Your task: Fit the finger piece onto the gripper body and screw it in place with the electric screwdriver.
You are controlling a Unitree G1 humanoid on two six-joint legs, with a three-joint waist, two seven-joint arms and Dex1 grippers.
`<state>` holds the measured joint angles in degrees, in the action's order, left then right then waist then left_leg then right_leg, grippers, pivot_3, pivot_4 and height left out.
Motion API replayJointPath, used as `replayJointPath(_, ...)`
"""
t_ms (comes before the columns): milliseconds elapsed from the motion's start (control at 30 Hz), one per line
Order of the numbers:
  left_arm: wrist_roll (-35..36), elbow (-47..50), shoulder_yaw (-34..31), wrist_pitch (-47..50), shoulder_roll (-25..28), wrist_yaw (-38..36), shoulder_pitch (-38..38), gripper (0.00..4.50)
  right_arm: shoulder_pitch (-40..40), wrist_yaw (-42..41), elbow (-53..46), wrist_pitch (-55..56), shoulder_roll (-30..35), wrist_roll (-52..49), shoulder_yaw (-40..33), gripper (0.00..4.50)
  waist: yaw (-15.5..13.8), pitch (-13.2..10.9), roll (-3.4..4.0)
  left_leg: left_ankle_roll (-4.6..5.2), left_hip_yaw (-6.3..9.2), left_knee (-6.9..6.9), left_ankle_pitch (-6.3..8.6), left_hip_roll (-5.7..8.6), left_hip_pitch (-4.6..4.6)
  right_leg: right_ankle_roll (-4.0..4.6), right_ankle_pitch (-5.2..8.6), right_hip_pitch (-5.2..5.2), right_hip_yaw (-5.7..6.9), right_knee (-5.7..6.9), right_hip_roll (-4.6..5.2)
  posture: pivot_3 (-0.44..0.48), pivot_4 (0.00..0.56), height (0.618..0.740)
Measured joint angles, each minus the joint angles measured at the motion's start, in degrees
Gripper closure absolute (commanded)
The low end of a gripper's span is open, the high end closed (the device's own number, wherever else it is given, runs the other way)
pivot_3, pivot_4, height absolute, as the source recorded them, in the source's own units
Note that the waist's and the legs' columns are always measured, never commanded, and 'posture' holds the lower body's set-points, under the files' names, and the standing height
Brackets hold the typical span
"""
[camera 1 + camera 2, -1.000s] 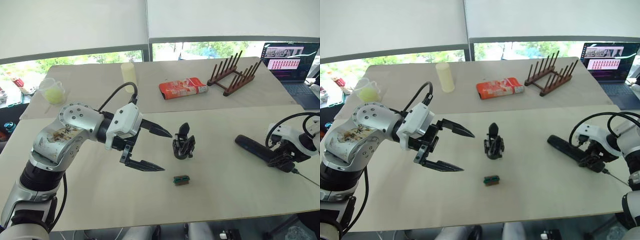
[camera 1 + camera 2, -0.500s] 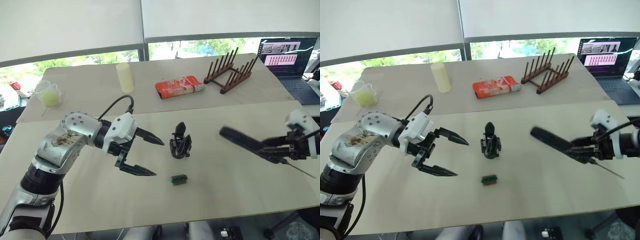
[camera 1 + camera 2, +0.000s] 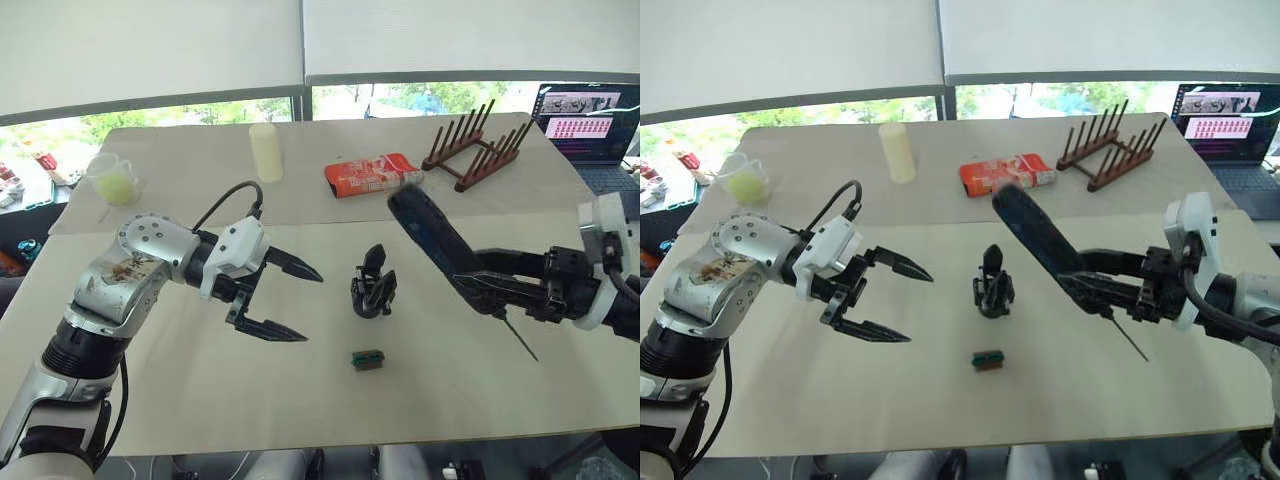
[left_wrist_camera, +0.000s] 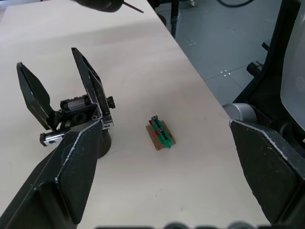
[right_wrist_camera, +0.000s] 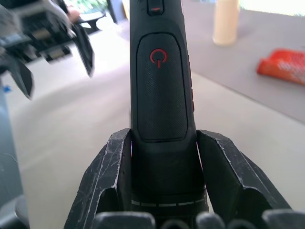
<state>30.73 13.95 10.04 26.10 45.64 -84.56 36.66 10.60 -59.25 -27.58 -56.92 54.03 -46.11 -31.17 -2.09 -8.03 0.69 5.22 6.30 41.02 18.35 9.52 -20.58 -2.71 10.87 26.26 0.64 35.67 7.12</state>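
The gripper body (image 3: 373, 291) stands upright at the table's middle. In the left wrist view, two pointed black pieces rise from the gripper body (image 4: 71, 112), and I cannot tell whether one of them is the finger piece. My right gripper (image 3: 492, 290) is shut on the electric screwdriver (image 3: 430, 235) and holds it in the air to the right of the body. Its thick end is up and to the left, and its thin bit (image 3: 520, 340) slants down to the right. The wrist view shows the screwdriver (image 5: 161, 86) between both fingers (image 5: 107, 183). My left gripper (image 3: 312, 307) hovers open left of the body.
A small green block (image 3: 367, 358) lies in front of the gripper body. On the far table are an orange packet (image 3: 372, 175), a wooden peg rack (image 3: 478, 150), a cream cylinder (image 3: 266, 152) and a cup (image 3: 112, 180). A laptop (image 3: 590, 125) sits at the far right.
My right gripper has lifted the screwdriver off the table and swung it left, up near the gripper body. The left gripper stays open in about the same place. The camera has shifted.
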Motion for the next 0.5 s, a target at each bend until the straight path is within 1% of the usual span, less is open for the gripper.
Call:
replayJointPath(67,0.0,0.0,0.0,0.1,-0.1,0.0,0.4,0.0,-0.2,-2.2,3.7,2.1,5.1,2.3,1.9,2.78,0.1,0.0,-0.01,0.0,-0.01,-0.03,0.0,-0.1,0.08,0.0,0.0,-0.04,0.02,-0.01,0.0,0.0,0.15,0.74)
replayJointPath(133,0.2,0.2,0.0,0.5,-0.2,0.1,0.7,0.0,-1.3,-7.0,9.1,5.7,12.1,6.7,6.0,2.78,0.1,0.0,-0.02,-0.01,0.01,-0.08,0.0,-0.23,0.1,0.01,0.0,-0.04,0.07,-0.01,0.05,0.0,0.15,0.74)
replayJointPath(167,0.4,0.3,0.0,0.6,-0.3,0.2,0.7,0.0,-1.8,-8.4,10.5,6.9,13.6,7.9,7.1,2.78,0.1,0.0,-0.03,-0.01,0.01,-0.1,0.01,-0.26,0.1,0.01,0.01,-0.02,0.08,0.0,0.03,0.0,0.15,0.74)
replayJointPath(233,1.1,1.1,-0.1,2.2,-1.0,1.0,1.1,0.0,-2.0,-12.8,15.9,10.9,18.6,11.9,13.1,2.78,0.2,0.0,-0.02,-0.01,-0.03,-0.1,0.0,-0.25,0.09,0.01,0.01,0.01,0.07,0.01,0.07,0.0,0.15,0.74)
replayJointPath(300,2.4,1.8,-0.3,4.1,-1.6,2.5,1.7,0.0,0.2,-16.0,21.7,13.8,21.7,16.3,20.0,2.78,0.4,0.0,-0.05,-0.01,-0.05,-0.07,0.0,-0.23,0.09,0.01,0.01,-0.01,0.05,-0.01,0.09,0.0,0.15,0.74)
replayJointPath(333,3.3,2.2,-0.8,5.4,-2.3,3.6,2.2,0.0,2.4,-17.2,25.3,15.2,22.6,19.1,24.1,2.78,0.6,0.0,-0.05,-0.01,-0.08,-0.06,0.0,-0.22,0.08,0.01,0.01,-0.01,0.04,-0.03,0.12,0.0,0.15,0.74)
replayJointPath(400,4.2,3.3,-1.4,6.7,-2.8,5.2,2.8,0.0,7.0,-18.5,30.3,17.2,22.7,23.4,29.7,2.78,1.0,-0.1,-0.08,-0.02,-0.11,-0.07,0.01,-0.21,0.06,0.01,0.01,0.0,0.05,-0.07,0.17,0.0,0.15,0.74)
replayJointPath(467,5.3,4.7,-2.5,7.6,-3.0,7.1,2.8,0.0,13.7,-20.3,37.4,20.5,21.7,29.2,36.4,2.78,1.4,-0.1,-0.06,-0.02,-0.11,-0.14,0.01,-0.23,0.07,0.01,0.01,0.01,0.02,-0.1,0.17,0.0,0.15,0.74)
replayJointPath(500,5.4,5.3,-2.7,7.9,-3.0,7.8,2.7,0.0,15.6,-20.6,39.8,21.6,21.1,31.3,38.2,2.78,1.5,-0.1,-0.07,-0.02,-0.11,-0.16,0.01,-0.23,0.07,0.01,0.01,0.03,0.03,-0.13,0.17,0.0,0.15,0.74)
